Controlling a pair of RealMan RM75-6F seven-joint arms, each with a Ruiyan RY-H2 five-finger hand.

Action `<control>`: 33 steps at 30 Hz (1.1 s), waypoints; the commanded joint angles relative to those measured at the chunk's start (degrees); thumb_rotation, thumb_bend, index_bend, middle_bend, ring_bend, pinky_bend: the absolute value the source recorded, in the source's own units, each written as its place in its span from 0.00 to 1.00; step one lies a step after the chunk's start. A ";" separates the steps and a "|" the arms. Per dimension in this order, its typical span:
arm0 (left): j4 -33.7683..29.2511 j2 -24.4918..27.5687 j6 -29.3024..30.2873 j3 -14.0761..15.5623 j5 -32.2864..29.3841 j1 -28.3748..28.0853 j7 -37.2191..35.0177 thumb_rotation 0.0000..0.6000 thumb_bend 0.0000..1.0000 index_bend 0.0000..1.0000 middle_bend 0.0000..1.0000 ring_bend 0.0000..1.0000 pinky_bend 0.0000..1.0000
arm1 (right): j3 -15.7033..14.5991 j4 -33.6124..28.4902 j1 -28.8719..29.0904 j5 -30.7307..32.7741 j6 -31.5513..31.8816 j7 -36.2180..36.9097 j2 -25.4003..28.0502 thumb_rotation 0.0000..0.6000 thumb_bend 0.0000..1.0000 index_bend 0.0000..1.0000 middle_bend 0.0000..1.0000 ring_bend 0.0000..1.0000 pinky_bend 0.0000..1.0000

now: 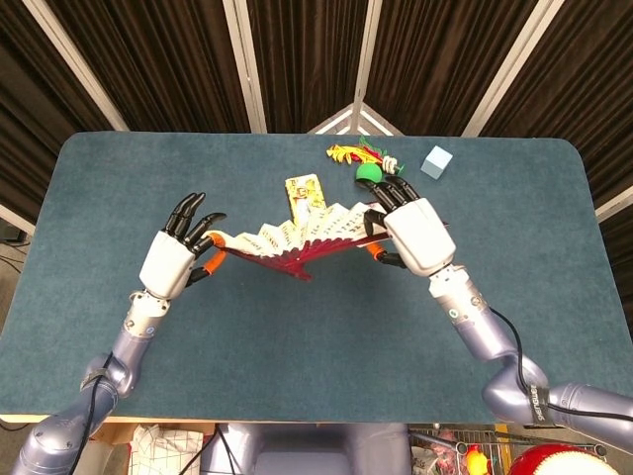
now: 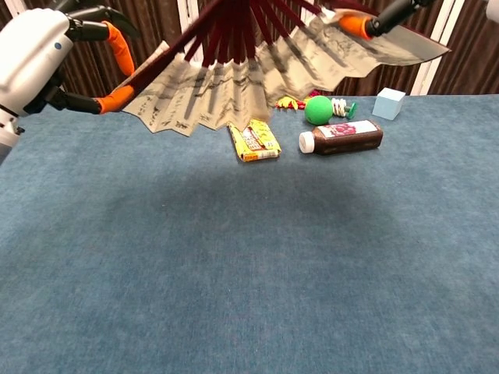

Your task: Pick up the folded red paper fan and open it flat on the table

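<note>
Hands first, going from the left. Your left hand (image 1: 170, 261) gripped the left end of the red-ribbed paper fan with cream pleats (image 1: 297, 240), its orange-tipped fingers (image 2: 117, 99) closed onto the outer rib while the dark upper fingers fanned upward. You held the fan spread wide between the 2 hands, raised above the blue felt-covered table (image 1: 119, 188) rather than lying on it; in the chest view its pleats (image 2: 234, 86) hung down from the dark red ribs, and its shadow fell on the cloth beneath. The ribs met at a pivot low in the middle, toward you in the head view.

Behind the fan's centre lay a small yellow printed packet (image 2: 255, 141), flat on the table and partly hidden by the pleats in the head view. Just right of it, the chest view showed a dark brown bottle with a white cap (image 2: 341, 136) lying on its side. Behind the bottle sat a green ball (image 2: 317, 110), touching or just beside a bundle of red, yellow and green feathery strands (image 1: 354, 151). A pale blue cube (image 1: 436, 160) stood alone toward the back right.

Your right hand (image 1: 417, 234) clamped the fan's right end, palm down, thumb under the rib.
</note>
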 commanded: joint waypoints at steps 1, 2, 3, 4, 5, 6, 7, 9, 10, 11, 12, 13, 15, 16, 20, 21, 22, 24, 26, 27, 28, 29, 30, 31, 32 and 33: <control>0.65 0.71 0.59 0.53 -0.01 0.21 0.69 1.00 0.43 0.54 0.27 0.00 0.10 | -0.52 1.90 -0.35 -0.66 0.51 1.03 -1.10 1.00 0.44 0.81 0.18 0.22 0.17; 0.76 0.85 0.67 0.63 -0.03 0.24 0.85 1.00 0.43 0.54 0.27 0.00 0.10 | -0.59 2.20 -0.40 -0.77 0.56 1.24 -1.22 1.00 0.44 0.81 0.18 0.22 0.17; 0.88 1.08 0.74 0.76 -0.09 0.33 0.95 1.00 0.43 0.54 0.27 0.00 0.10 | -0.64 2.71 -0.48 -0.84 0.66 1.56 -1.44 1.00 0.44 0.81 0.18 0.22 0.17; 0.94 1.28 0.76 0.90 -0.13 0.38 1.01 1.00 0.43 0.54 0.27 0.00 0.10 | -0.72 3.12 -0.53 -0.95 0.71 1.86 -1.65 1.00 0.44 0.81 0.18 0.22 0.17; 1.16 1.50 0.83 1.02 -0.17 0.45 1.28 1.00 0.43 0.54 0.27 0.00 0.10 | -0.86 3.52 -0.59 -1.07 0.67 2.06 -1.76 1.00 0.44 0.81 0.18 0.22 0.17; 1.29 1.67 0.91 1.13 -0.23 0.50 1.48 1.00 0.43 0.54 0.27 0.00 0.10 | -0.96 3.94 -0.61 -1.26 0.69 2.14 -1.85 1.00 0.44 0.81 0.18 0.22 0.17; 1.39 1.80 1.04 1.23 -0.23 0.54 1.56 1.00 0.43 0.54 0.27 0.00 0.10 | -1.03 4.27 -0.63 -1.43 0.76 2.13 -1.94 1.00 0.44 0.81 0.18 0.22 0.17; 1.54 2.06 1.41 1.37 -0.37 0.61 1.65 1.00 0.43 0.54 0.27 0.00 0.10 | -1.24 5.03 -0.79 -1.90 1.13 2.38 -2.29 1.00 0.45 0.81 0.18 0.22 0.17; 1.52 2.14 1.52 1.43 -0.46 0.68 1.54 1.00 0.43 0.54 0.27 0.00 0.10 | -1.31 5.36 -0.90 -2.02 1.32 2.64 -2.51 1.00 0.44 0.81 0.18 0.22 0.17; 1.50 2.22 1.67 1.50 -0.55 0.77 1.38 1.00 0.43 0.54 0.27 0.00 0.10 | -1.39 5.74 -1.02 -2.05 1.40 2.88 -2.70 1.00 0.44 0.81 0.18 0.22 0.17; 1.54 2.26 1.81 1.56 -0.62 0.80 1.35 1.00 0.43 0.53 0.26 0.00 0.09 | -1.45 6.13 -1.10 -2.09 1.45 3.06 -2.82 1.00 0.44 0.81 0.18 0.22 0.17; 1.61 2.29 1.89 1.60 -0.66 0.82 1.42 1.00 0.43 0.52 0.26 0.00 0.09 | -1.50 6.40 -1.19 -2.06 1.47 3.16 -2.89 1.00 0.44 0.81 0.18 0.22 0.17; 1.67 2.38 2.05 1.78 -0.76 0.96 1.43 1.00 0.38 0.45 0.21 0.00 0.07 | -1.59 6.89 -1.42 -2.19 1.69 3.57 -2.95 1.00 0.44 0.81 0.18 0.22 0.17; 1.51 2.45 1.94 1.92 -0.81 1.06 1.12 1.00 0.36 0.40 0.18 0.00 0.06 | -1.59 7.00 -1.51 -2.26 1.78 3.71 -2.93 1.00 0.45 0.81 0.18 0.22 0.17; -0.14 2.69 -0.35 2.42 -1.29 1.84 -1.04 1.00 0.28 0.13 0.05 0.00 0.00 | -1.29 7.27 -1.14 -2.69 1.64 2.43 -2.46 1.00 0.45 0.81 0.18 0.22 0.17; -1.09 2.71 -1.32 2.44 -1.59 2.09 -2.13 1.00 0.27 0.11 0.03 0.00 0.00 | -1.20 7.05 -0.94 -2.91 1.54 2.00 -2.31 1.00 0.45 0.81 0.18 0.22 0.17; -1.88 2.81 -2.28 2.71 -1.67 2.40 -2.92 1.00 0.26 0.09 0.02 0.00 0.00 | -1.13 6.76 -0.77 -3.14 1.49 1.52 -2.12 1.00 0.45 0.81 0.18 0.22 0.17; -3.32 3.01 -3.87 3.56 -1.50 3.19 -4.24 1.00 0.24 0.07 0.00 0.00 0.00 | -0.88 6.29 -0.51 -3.50 1.63 0.65 -1.90 1.00 0.45 0.81 0.18 0.22 0.17; -4.75 3.14 -5.43 4.61 -1.18 4.16 -5.53 1.00 0.22 0.06 0.00 0.00 0.00 | -0.50 5.54 -0.27 -3.47 1.62 0.30 -1.75 1.00 0.45 0.81 0.18 0.22 0.17; -5.68 3.19 -6.37 5.19 -1.06 4.72 -6.22 1.00 0.20 0.05 0.00 0.00 0.00 | -0.23 4.97 -0.10 -3.35 1.55 -0.02 -1.65 1.00 0.45 0.81 0.18 0.22 0.17; -6.40 3.19 -7.07 5.52 -1.05 5.09 -6.79 1.00 0.19 0.04 0.00 0.00 0.00 | -0.05 4.60 0.03 -3.28 1.50 -0.35 -1.57 1.00 0.45 0.81 0.18 0.22 0.17; -7.54 3.23 -7.86 5.88 -1.06 5.52 -7.74 1.00 0.18 0.03 0.00 0.00 0.00 | 0.19 4.10 0.22 -3.16 1.37 -0.83 -1.44 1.00 0.45 0.81 0.18 0.22 0.17; -8.67 3.28 -8.44 6.05 -1.16 5.83 -8.70 1.00 0.17 0.02 0.00 0.00 0.00 | 0.40 3.60 0.40 -3.05 1.22 -1.30 -1.30 1.00 0.45 0.81 0.18 0.22 0.17; -9.74 3.33 -9.00 6.15 -1.29 6.09 -9.58 1.00 0.16 0.02 0.00 0.00 0.00 | 0.57 3.15 0.56 -2.98 1.11 -1.79 -1.17 1.00 0.45 0.81 0.18 0.22 0.17; -10.93 3.35 -9.80 6.32 -1.44 6.38 -10.60 1.00 0.16 0.02 0.00 0.00 0.00 | 0.76 2.66 0.75 -2.98 1.02 -2.28 -1.05 1.00 0.45 0.81 0.18 0.22 0.17; -11.82 3.33 -10.42 6.48 -1.51 6.58 -11.02 1.00 0.16 0.03 0.00 0.00 0.00 | 0.96 2.12 0.95 -2.89 0.89 -2.74 -0.94 1.00 0.45 0.81 0.18 0.22 0.17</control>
